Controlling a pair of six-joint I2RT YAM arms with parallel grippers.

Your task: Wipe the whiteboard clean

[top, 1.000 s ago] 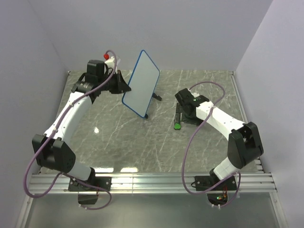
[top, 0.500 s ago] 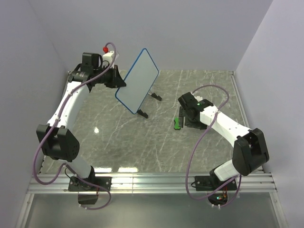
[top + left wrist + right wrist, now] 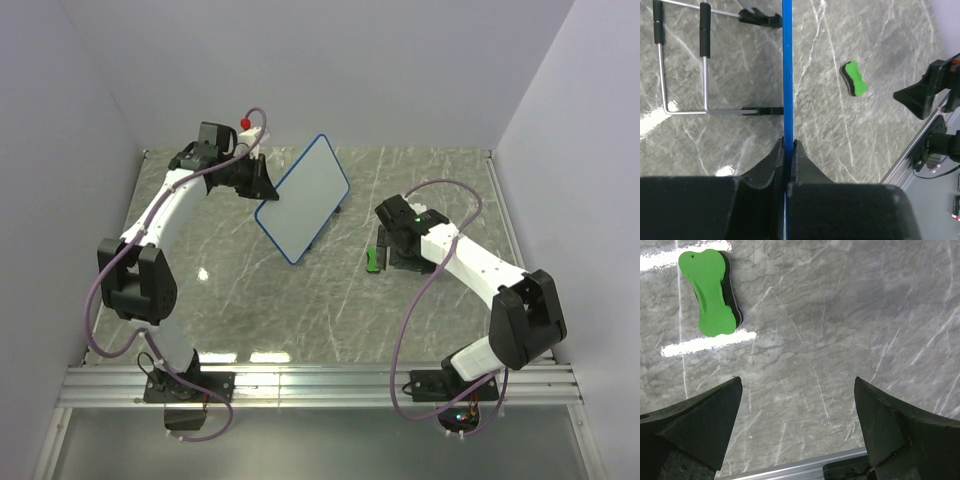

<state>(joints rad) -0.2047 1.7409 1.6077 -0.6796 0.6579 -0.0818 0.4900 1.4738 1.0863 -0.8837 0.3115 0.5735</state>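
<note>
Grey marbled table (image 3: 250, 290) under plain pale walls, and the left gripper (image 3: 788, 145) is pinching tight on the blue frame of the whiteboard (image 3: 786, 75), the board running edge-on straight out from between its fingers, with the wire stand (image 3: 682, 107) and its black feet hanging off to the gripper's left. From overhead the whiteboard (image 3: 303, 200) is tilting, apparently lifted off the table, and the face on show is looking clean white, with no marks that I can make out; the other face is hidden. The right gripper (image 3: 797, 382) is hovering over the table spread wide and carrying nothing, while the green eraser (image 3: 711, 292) is lying flat ahead of it and off to its left, outside the fingers. So, by my reading, the board is being presented, but the eraser is not picked up, and any wiping is either not begun or already finished; I cannot tell which. Counting up: one whiteboard, one eraser, two grippers.
</note>
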